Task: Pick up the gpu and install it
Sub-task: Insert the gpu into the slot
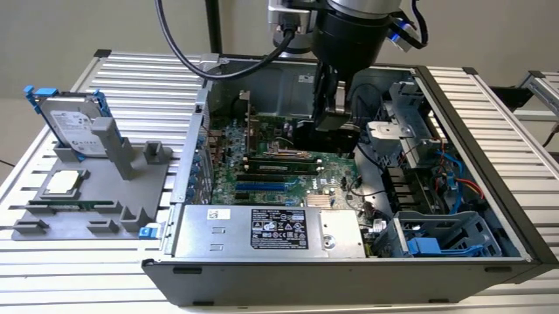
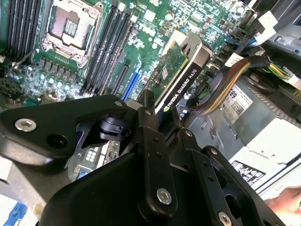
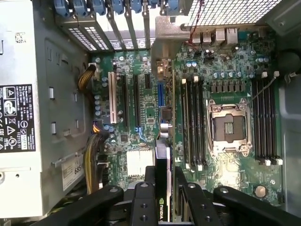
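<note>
1. Nearest in the exterior view is the slatted surface [image 1: 105,288]. The case [image 1: 349,284] sits on it with its open side up.
2. Just inside the case's near wall is the PSU [image 1: 266,232]. To the exterior view's right of it there's a drive cage [image 1: 436,242] with blue bits.
3. On the exterior view's left, beside the case, a grey holder [image 1: 96,190] lies on the surface. A hard drive [image 1: 74,124] in a blue frame stands upright at its far end.
4. Mid-case, the green board [image 1: 262,176] lies flat on the case floor. The first wrist view shows its CPU socket [image 3: 228,127], plus yellow and black cables [image 3: 91,160] running beside the PSU.
5. The tool [image 3: 164,175] is down inside the case over the far half of the board, clamped on the gpu [image 2: 178,70]. The fingers [image 3: 141,200] press one on each face, and the card stands on edge between them.
6. The gpu hangs over the board with its long edge in line with the expansion slots, right by the blue slot [image 3: 160,96]. Can't tell if it's touching a slot or just above it.
7. Farthest back, the arm [image 1: 349,33] comes down from above, in front of the case's far wall.
</note>
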You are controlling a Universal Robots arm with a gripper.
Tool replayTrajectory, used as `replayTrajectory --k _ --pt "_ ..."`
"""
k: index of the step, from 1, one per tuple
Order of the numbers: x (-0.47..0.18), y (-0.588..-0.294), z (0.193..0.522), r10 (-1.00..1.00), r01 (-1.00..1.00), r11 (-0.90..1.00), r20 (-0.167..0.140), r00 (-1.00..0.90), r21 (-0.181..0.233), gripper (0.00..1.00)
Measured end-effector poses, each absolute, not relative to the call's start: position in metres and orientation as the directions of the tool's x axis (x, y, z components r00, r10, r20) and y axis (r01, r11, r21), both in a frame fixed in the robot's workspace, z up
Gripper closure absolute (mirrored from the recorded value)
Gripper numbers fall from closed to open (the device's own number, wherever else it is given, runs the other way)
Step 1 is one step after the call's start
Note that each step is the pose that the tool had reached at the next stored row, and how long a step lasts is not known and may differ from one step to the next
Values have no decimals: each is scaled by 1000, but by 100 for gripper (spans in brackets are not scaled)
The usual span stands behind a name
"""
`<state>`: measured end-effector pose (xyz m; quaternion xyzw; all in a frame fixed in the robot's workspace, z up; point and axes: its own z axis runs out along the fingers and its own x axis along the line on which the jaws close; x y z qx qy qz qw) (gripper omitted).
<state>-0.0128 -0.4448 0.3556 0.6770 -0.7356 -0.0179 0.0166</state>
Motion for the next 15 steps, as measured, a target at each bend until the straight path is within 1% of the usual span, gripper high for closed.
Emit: replayTrajectory --k 15 --pt "-13 -445 336 -997 -995 83 0 -83 48 100"
